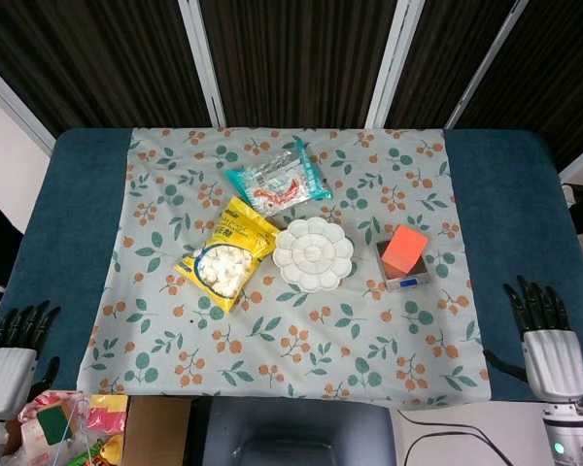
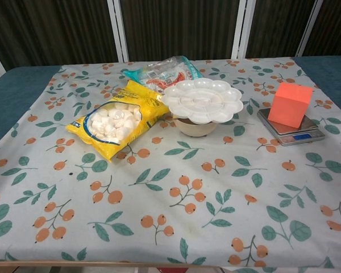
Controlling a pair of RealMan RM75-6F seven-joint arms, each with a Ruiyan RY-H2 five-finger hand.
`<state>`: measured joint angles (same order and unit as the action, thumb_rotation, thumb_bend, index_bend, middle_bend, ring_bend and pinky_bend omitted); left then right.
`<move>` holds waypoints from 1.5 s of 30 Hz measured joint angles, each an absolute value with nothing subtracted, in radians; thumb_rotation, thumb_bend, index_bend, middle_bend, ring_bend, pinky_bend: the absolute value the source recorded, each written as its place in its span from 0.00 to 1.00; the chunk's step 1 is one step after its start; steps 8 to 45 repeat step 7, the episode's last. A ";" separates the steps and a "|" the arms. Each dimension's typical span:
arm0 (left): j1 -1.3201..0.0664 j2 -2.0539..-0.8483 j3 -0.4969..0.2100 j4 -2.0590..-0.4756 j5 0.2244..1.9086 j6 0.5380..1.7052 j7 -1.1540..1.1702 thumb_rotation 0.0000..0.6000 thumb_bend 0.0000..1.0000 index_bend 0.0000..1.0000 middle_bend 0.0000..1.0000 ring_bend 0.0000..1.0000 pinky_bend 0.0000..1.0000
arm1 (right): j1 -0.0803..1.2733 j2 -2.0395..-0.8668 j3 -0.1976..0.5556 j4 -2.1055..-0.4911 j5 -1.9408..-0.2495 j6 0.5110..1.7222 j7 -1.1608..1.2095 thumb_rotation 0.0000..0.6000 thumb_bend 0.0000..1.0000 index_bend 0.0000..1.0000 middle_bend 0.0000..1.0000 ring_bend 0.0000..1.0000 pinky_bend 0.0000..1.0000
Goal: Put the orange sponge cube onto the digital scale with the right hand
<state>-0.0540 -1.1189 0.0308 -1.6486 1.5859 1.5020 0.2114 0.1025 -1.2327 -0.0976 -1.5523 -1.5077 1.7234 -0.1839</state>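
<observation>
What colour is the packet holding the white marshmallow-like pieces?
Yellow; the yellow marshmallow packet with its round clear window shows best in the chest view.

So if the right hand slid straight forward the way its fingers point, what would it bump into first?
Probably nothing. The right hand points up along the bare blue table, past the floral cloth's edge and right of the digital scale. Its height is unclear.

Sponge cube on digital scale
</observation>
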 measured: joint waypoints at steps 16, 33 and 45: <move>-0.051 -1.127 0.040 -1.652 1.600 1.503 0.232 1.00 0.45 0.00 0.03 0.04 0.03 | 0.075 -1.221 -0.087 -1.544 -1.536 1.694 -0.157 1.00 0.24 0.00 0.00 0.00 0.00; -0.051 -1.127 0.040 -1.652 1.600 1.503 0.232 1.00 0.45 0.00 0.03 0.04 0.03 | 0.075 -1.221 -0.087 -1.544 -1.536 1.694 -0.157 1.00 0.24 0.00 0.00 0.00 0.00; -0.051 -1.127 0.040 -1.652 1.600 1.503 0.232 1.00 0.45 0.00 0.03 0.04 0.03 | 0.075 -1.221 -0.087 -1.544 -1.536 1.694 -0.157 1.00 0.24 0.00 0.00 0.00 0.00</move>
